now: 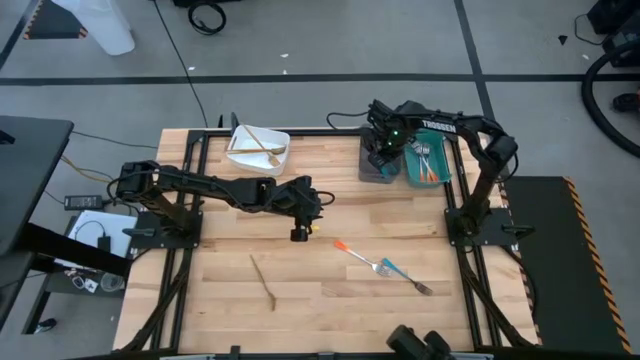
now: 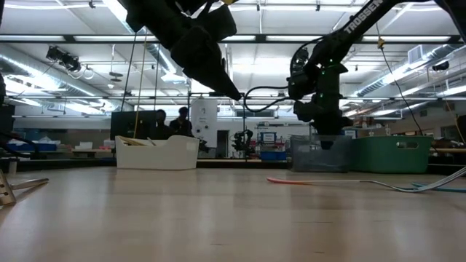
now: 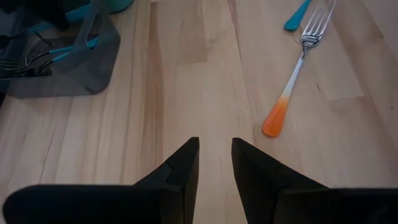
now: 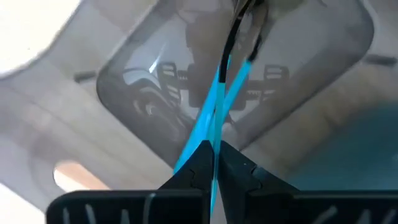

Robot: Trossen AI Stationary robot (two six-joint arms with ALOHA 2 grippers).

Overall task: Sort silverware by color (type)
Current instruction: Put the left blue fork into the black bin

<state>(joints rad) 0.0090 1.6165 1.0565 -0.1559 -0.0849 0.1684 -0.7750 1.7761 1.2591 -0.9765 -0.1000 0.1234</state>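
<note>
From above, the right gripper (image 1: 381, 150) hides most of the grey bin (image 1: 377, 172), so its contents cannot be read there. The right wrist view shows what is concealed: the fingers are pinched on a blue-handled utensil (image 4: 214, 109) hanging over that bin, with another blue handle already inside. The left gripper (image 1: 299, 232) hovers well apart from the grey bin, toward the table's middle, jaws a narrow gap apart and empty. Its wrist view shows an orange-handled fork (image 3: 292, 84) lying well away from the grey bin. The high view shows the gold utensil (image 1: 264, 279) lying farthest from the bin, and the gold pieces in the white bin (image 1: 240, 158).
</note>
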